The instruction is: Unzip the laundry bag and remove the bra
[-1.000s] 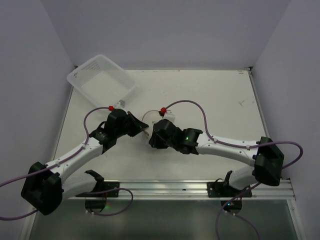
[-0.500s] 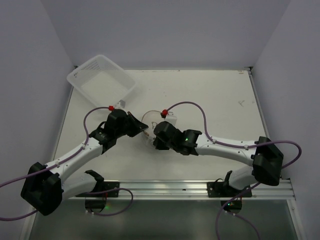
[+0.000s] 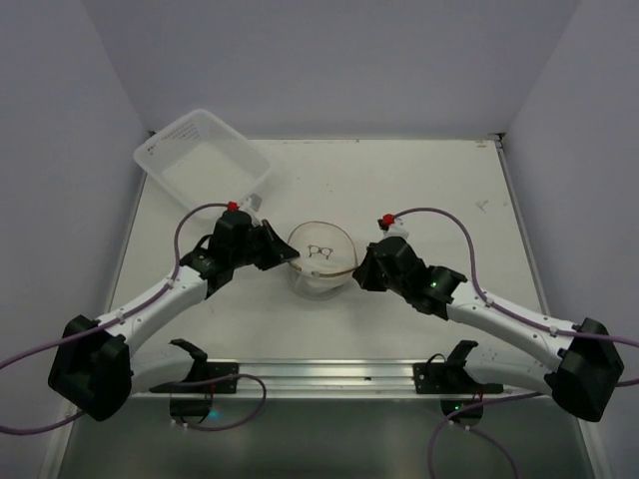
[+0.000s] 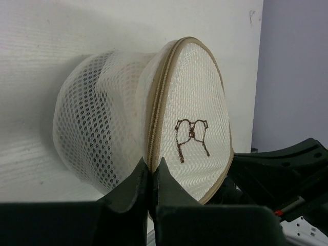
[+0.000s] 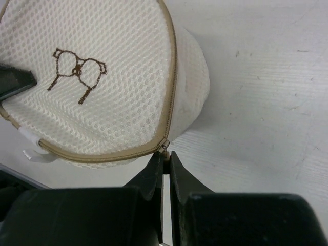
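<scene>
Both my jaws are closed, and each one pinches something. My left gripper (image 4: 152,166) presses together on the rim of the laundry bag (image 3: 321,261), exactly on the beige seam. My right gripper (image 5: 165,159) is closed at the opposite side of the rim, and it seems to hold the small metal zip pull (image 5: 164,145) between its tips.

From large to small: the white table (image 3: 439,190) carries everything. At its far left corner stands the clear plastic tub (image 3: 195,160), well apart from the bag. The bag lies near the middle of the table, between my two arms, with its flat round face turned up. The zip (image 4: 156,113) goes around this face. On the face is the little dark bra drawing (image 5: 77,69).

For the task, I judge that the unzipping has begun: one side is held firm and the pull is taken. The zip is undone along the front of the rim, so an opening has begun. I cannot see the bra through the mesh. What is left is to draw the pull further around the rim, to lift the face like a lid, and to take the bra out.
</scene>
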Tool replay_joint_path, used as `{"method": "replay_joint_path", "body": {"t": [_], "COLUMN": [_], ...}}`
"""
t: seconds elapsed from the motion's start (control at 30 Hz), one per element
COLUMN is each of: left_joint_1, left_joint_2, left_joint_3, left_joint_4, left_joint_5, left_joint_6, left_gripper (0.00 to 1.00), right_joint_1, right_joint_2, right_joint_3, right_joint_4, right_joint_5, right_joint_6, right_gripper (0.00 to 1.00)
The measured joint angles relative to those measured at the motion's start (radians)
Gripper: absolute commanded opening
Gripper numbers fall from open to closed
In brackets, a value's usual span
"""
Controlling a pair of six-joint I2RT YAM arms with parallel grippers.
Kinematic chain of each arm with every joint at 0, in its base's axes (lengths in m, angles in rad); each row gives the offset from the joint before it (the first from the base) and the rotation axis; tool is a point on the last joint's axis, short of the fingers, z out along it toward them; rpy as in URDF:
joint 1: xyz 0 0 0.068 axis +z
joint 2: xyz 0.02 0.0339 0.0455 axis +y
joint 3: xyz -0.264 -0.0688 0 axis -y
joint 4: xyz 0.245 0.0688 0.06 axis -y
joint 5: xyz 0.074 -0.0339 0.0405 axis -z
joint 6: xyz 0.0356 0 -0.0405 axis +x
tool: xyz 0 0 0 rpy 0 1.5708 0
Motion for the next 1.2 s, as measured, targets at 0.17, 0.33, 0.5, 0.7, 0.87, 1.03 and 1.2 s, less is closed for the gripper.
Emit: {"method": "replay_joint_path", "body": {"t": [0.17, 0.33, 0.5, 0.7, 0.87, 1.03, 1.2], "left_joint_1": [0.023, 0.039, 0.046, 0.049, 0.05, 0.015, -0.027], "left_joint_2": [0.142, 0.397, 0.512, 0.379, 0.174, 0.174, 0.218], "left_joint_3": [0.129, 0.367, 0.508, 0.437, 0.241, 0.158, 0.156], "left_joint_4": [0.005, -0.008, -0.007, -0.049, -0.042, -0.033, -0.012], "left_joint_5": [0.09, 0.161, 0.161, 0.091, 0.055, 0.043, 0.019], "left_joint_6": [0.119, 0.235, 0.256, 0.194, 0.107, 0.043, 0.008], "left_gripper": [0.0, 0.31, 0.94, 0.97, 0.9, 0.75, 0.45], "right_joint_1": [-0.039, -0.047, 0.001, 0.027, 0.027, 0.031, 0.038], "right_joint_2": [-0.032, 0.032, 0.152, 0.244, 0.291, 0.336, 0.348], "right_joint_3": [-0.005, -0.002, 0.087, 0.198, 0.22, 0.224, 0.23], "right_joint_4": [0.008, 0.039, 0.057, 0.086, 0.104, 0.107, 0.109], "right_joint_5": [-0.047, -0.107, -0.14, -0.146, -0.15, -0.157, -0.159], "right_joint_6": [-0.091, -0.084, -0.028, 0.033, 0.053, 0.055, 0.055], "right_gripper": [0.0, 0.0, 0.0, 0.0, 0.0, 0.0, 0.0]}}
